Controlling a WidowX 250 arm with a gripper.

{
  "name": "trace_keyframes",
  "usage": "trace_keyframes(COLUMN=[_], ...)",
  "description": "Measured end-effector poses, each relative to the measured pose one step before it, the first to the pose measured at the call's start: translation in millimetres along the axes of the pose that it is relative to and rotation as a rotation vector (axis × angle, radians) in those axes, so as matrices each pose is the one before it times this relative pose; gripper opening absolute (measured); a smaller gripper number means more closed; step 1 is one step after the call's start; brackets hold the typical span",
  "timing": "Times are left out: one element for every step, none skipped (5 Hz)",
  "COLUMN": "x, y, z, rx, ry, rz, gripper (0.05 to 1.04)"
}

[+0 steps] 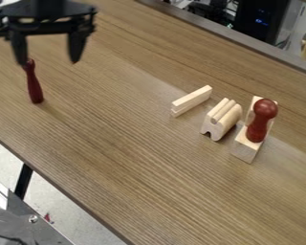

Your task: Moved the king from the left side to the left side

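On the left of the table [124, 158] is a dark red peg [34, 87], which I take to be the king. The claw [48, 61] hangs at the top left, with its 2 fingers wide apart and nothing held. The next job seems to be to grab the peg. Its thin top shows by 1 fingertip, so the claw should line up first, with the peg in the middle. Then it should go down slow and straight, and squeeze softly. If it goes down off to the side, that finger may knock the peg over.
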State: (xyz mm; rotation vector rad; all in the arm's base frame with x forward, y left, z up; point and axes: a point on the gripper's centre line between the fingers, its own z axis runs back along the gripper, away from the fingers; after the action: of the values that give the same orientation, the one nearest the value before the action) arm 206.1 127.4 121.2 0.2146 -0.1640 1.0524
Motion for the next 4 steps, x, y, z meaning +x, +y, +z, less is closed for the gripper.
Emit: trace_keyframes(x=[11.77,11.08,10.76,6.83], y=[14.96,5.89,3.20,-1.84], z=[-28.49,-16.36,-8.05,-3.74], rx=[0.0409,-0.0190,-0.0190,-0.0048], ry=[0.0512,0.0443,0.0288,-0.0024], rz=[0.0609,0.0366,0.0323,0.0022], gripper=[0.999,0.999,0.999,0.950])
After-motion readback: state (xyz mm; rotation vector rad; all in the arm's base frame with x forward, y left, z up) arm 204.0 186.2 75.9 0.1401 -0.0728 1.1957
